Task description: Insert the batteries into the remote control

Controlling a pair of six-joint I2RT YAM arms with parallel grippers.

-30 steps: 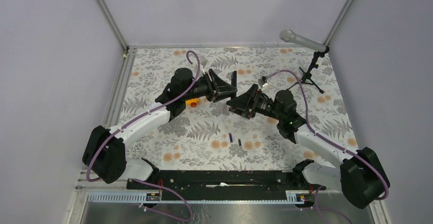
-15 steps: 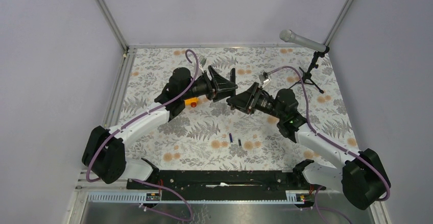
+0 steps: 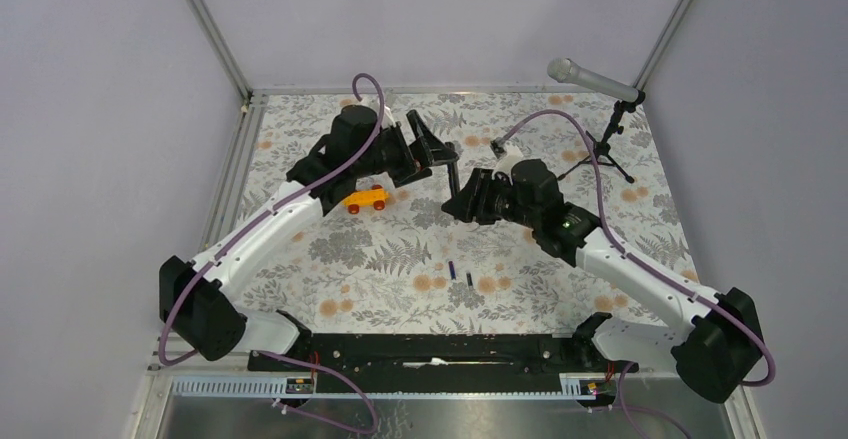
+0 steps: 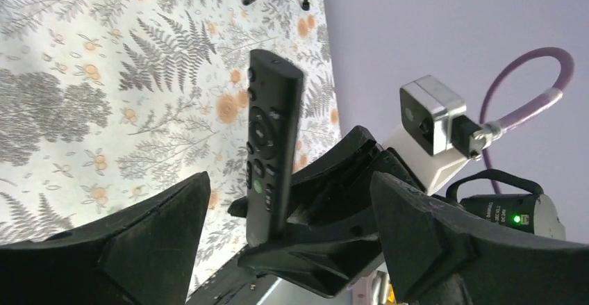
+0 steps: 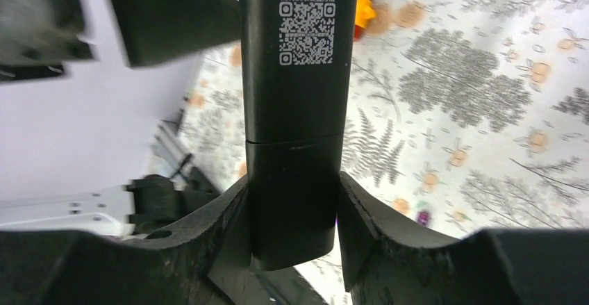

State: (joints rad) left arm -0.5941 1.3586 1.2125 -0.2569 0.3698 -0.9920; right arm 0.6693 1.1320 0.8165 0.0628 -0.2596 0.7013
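**Remote (image 3: 452,171) clamped in right tool (image 3: 458,197); left tool (image 3: 437,147) wide open**

Count: one remote, two batteries (purplish one (image 3: 452,269), darker one (image 3: 468,279)), one car (image 3: 364,199). The remote is a slim black bar, buttons on the front, QR label on the back. It is held above the desk (image 3: 330,259) by one end. Long axis runs across the fingers, free end toward the far edge. Batteries lie on the desk.

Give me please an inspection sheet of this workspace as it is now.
Surface: fern-print table, no spill seen.
Job's things: remote held off the table by one end; batteries lie on the table, not loaded.
Clutter: orange toy car.
Hands: left hand open, holding nothing; right hand shut on remote.
Cables: purple cables loop above the table, no snag seen.
Surroundings: microphone on a stand at the far right corner; plain walls.
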